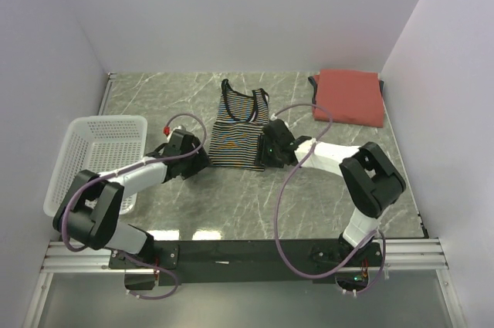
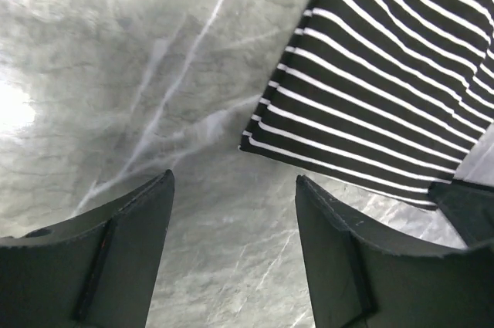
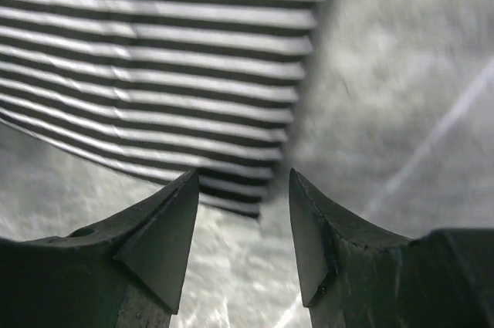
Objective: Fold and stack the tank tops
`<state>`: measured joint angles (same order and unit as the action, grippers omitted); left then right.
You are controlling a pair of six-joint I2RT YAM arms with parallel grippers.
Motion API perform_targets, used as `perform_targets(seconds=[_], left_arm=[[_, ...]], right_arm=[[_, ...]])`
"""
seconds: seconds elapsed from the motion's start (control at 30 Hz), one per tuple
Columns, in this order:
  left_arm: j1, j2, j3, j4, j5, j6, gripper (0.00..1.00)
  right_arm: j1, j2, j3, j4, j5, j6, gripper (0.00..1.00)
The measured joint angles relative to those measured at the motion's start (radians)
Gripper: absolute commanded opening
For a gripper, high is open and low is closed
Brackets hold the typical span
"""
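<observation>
Item 1: striped tank top (image 1: 235, 131), laid flat, straps twd far wall, ctr of table (image 1: 324, 197).
Item 2: rust-red tank top (image 1: 349, 96), folded, far right corner.
Basket (image 1: 93, 150): white mesh, left side.
Left gripper (image 2: 235, 181): jaws wide, nothing btwn, over bare table just beside striped hem's left corner.
Right gripper (image 3: 243, 177): jaws apart at hem's right corner, not clamped.

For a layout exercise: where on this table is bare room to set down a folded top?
Free: the table at back left, bordered by the basket, wall and striped top; the near strip below its hem. Crowded: the hem, flanked by the left gripper and right gripper, and the back-right corner holding the rust-red top.
</observation>
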<state>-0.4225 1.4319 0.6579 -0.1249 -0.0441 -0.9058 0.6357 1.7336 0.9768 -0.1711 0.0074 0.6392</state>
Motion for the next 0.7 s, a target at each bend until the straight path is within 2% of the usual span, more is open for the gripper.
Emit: perform_targets(seconds=[0.3, 0.53, 0.57, 0.6, 0.67, 0.7], left_arm=[[0.000, 0.056, -0.013, 0.146, 0.034, -0.035, 0.64], [0.000, 0.117, -0.006, 0.230, 0.046, -0.073, 0.41], [0.000, 0.121, -0.006, 0.232, 0.047, -0.077, 0.38], [0.000, 0.124, -0.006, 0.234, 0.046, -0.081, 0.30], [0.000, 0.132, -0.008, 0.235, 0.047, -0.085, 0.24], [0.000, 0.135, -0.008, 0.237, 0.047, -0.083, 0.16]], right_arm=[[0.003, -0.042, -0.076, 0.040, -0.001, 0.068, 0.52], [0.003, -0.044, -0.107, 0.108, -0.008, 0.111, 0.45], [0.003, -0.044, -0.108, 0.109, -0.008, 0.112, 0.39], [0.003, -0.044, -0.108, 0.109, -0.008, 0.111, 0.34], [0.003, -0.040, -0.108, 0.105, -0.007, 0.113, 0.23], [0.003, -0.039, -0.108, 0.103, -0.006, 0.112, 0.20]])
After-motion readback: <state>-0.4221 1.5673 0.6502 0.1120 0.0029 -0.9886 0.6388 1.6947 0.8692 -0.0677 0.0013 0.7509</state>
